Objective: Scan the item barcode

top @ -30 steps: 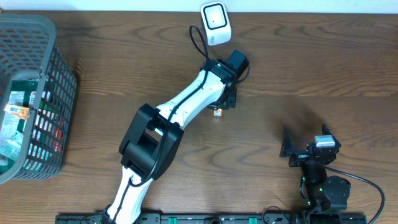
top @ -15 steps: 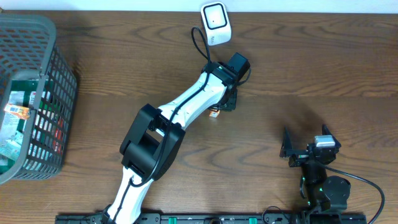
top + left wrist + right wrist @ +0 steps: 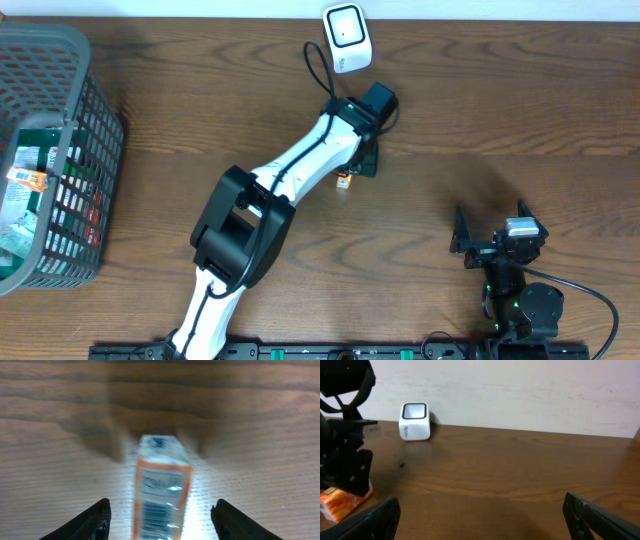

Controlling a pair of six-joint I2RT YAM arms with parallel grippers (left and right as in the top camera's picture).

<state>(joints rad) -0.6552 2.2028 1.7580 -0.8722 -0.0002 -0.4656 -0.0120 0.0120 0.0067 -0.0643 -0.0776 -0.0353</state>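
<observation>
The item is a small orange and white packet [image 3: 343, 181] resting on the wooden table below the tip of my left arm. In the left wrist view the packet [image 3: 161, 490] is blurred and shows a barcode label. It sits between the spread fingers of my left gripper [image 3: 161, 512] with a gap on each side, so that gripper is open. The white cube scanner [image 3: 346, 37] stands at the table's far edge, beyond the packet. My right gripper [image 3: 463, 235] is wide open at the front right, holding nothing. From there I see the packet [image 3: 342, 501] and the scanner [image 3: 415, 421].
A grey mesh basket [image 3: 100, 120] holding several packets stands at the left edge. A black cable [image 3: 318, 62] loops along my left arm. A pale wall [image 3: 520, 390] runs behind the table.
My left jaws have spread apart and let go of the packet, which now sits slightly further left on the table. The right arm has not moved.
</observation>
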